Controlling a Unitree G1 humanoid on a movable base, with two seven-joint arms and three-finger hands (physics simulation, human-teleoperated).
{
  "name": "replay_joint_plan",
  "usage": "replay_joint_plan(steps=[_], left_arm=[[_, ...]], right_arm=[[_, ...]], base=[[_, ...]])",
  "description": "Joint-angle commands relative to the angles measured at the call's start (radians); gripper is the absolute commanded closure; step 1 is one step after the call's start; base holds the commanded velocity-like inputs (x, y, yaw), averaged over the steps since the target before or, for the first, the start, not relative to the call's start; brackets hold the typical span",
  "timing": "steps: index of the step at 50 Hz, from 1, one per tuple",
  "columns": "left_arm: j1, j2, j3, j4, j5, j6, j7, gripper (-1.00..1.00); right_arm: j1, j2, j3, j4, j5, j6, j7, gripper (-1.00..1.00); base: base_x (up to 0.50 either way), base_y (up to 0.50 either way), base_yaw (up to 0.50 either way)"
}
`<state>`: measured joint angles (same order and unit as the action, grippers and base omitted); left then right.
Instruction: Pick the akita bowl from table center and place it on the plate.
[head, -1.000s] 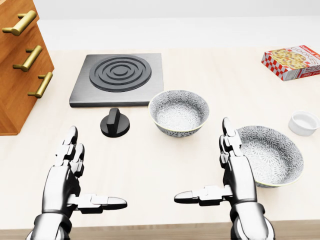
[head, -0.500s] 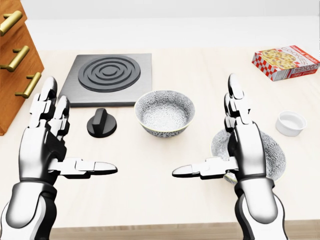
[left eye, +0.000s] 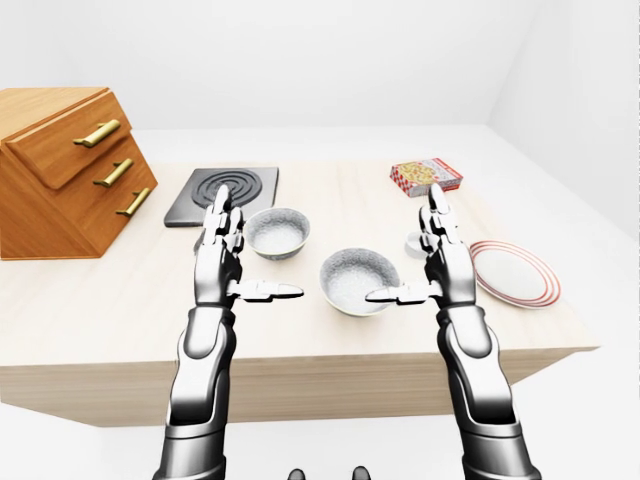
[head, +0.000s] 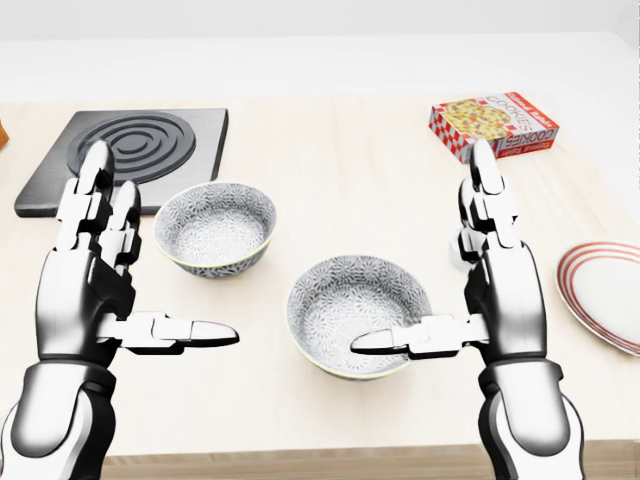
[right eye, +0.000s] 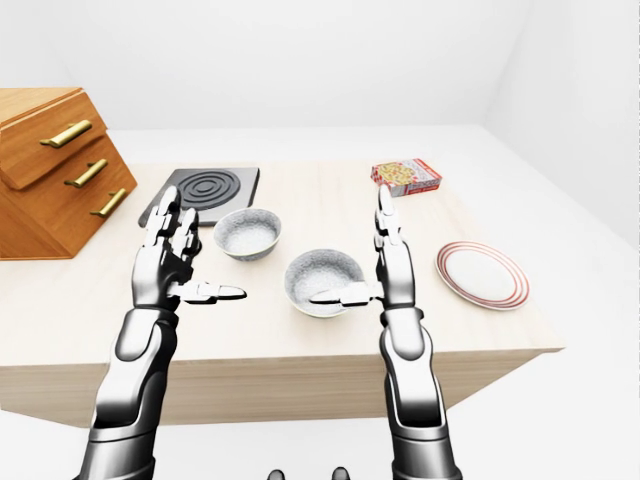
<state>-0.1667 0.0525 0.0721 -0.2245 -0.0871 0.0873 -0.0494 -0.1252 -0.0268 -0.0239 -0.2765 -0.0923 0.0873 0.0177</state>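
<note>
Your view has swung right, so the grey-patterned ceramic bowl (head: 345, 295) now sits on the pale wooden desk (head: 330, 150) between your left hand (head: 80, 290) and right hand (head: 505, 290), fingers (head: 484, 200) wide and empty, with the red-rimmed white plate (left eye: 513, 273) to that bowl's right: grasp pending.

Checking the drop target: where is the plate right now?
In the left-eye view's right part, the plate sits right of the right hand and below the cookie box.
</note>
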Motion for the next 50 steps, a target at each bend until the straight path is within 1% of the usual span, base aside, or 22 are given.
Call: replay_joint_plan(steps=[1,12,22,36,41,44,50], left_arm=[[0.003,-0.006,-0.008,-0.001,0.006,0.0,0.005,-1.0],[0.007,-0.009,-0.008,0.012,0.007,0.0,0.013,-1.0],[0.019,-0.012,-0.013,0.011,0.008,0.0,0.012,-1.0],[0.019,-0.01,-0.01,0.017,0.009,0.0,0.012,-1.0],[0.0,0.004,0.014,0.032,0.001,0.0,0.015,-1.0],[0.001,0.005,0.016,0.033,-0.001,0.0,0.017,-1.0],[0.008,0.001,0.006,0.035,0.004,0.0,0.018,-1.0]], right_arm=[[0.011,-0.002,-0.008,-0.026,0.011,0.0,0.002,-1.0],[0.022,0.002,-0.008,-0.027,0.035,0.0,0.004,-1.0],[0.041,0.001,-0.002,-0.032,0.039,0.0,0.009,-1.0],[0.059,0.0,-0.004,-0.035,0.026,0.0,0.019,-1.0],[0.069,0.0,-0.007,-0.035,0.028,0.0,0.024,-1.0],[0.075,-0.001,-0.003,-0.044,0.031,0.0,0.036,-1.0],[0.076,0.001,-0.009,-0.035,0.03,0.0,0.031,-1.0]], base=[[0.0,-0.5,0.0],[0.01,-0.5,0.0],[0.23,-0.5,0.0],[0.02,0.0,0.0],[0.0,0.0,0.0],[0.0,0.0,0.0],[0.38,0.0,0.0]])
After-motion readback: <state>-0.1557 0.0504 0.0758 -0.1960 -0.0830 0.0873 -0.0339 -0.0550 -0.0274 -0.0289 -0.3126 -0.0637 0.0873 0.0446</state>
